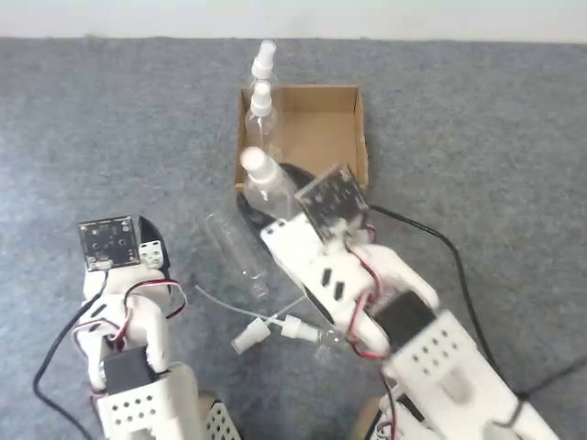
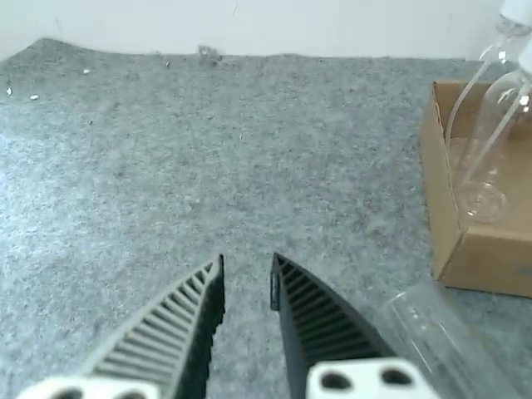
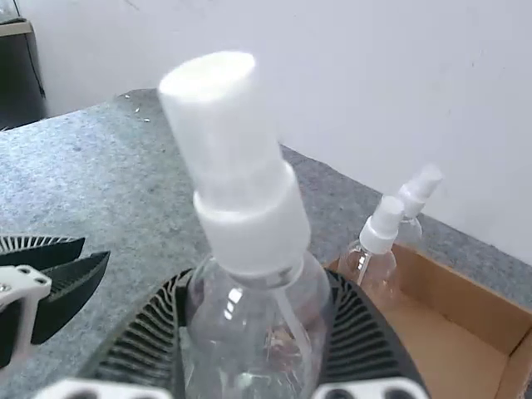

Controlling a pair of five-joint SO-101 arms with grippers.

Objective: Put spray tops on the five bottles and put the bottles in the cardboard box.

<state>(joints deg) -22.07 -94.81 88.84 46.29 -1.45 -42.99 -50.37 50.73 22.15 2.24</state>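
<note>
capped bottle (image 3: 241, 216) stands upright, pinched in my right pincer (image 3: 253, 299), the cardboard box (image 3: 453, 303) just beyond it; my left pincer (image 2: 247, 278), slightly parted, sits farther off.

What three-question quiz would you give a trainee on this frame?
1. How many spray-topped bottles are in the cardboard box?
2. True or false: the right gripper is empty.
3. The uncapped bottle on the carpet is: A upright, B lying on its side, C inside the box.
Key: 1 two; 2 false, it grips a third spray-topped bottle; 3 B.
</note>
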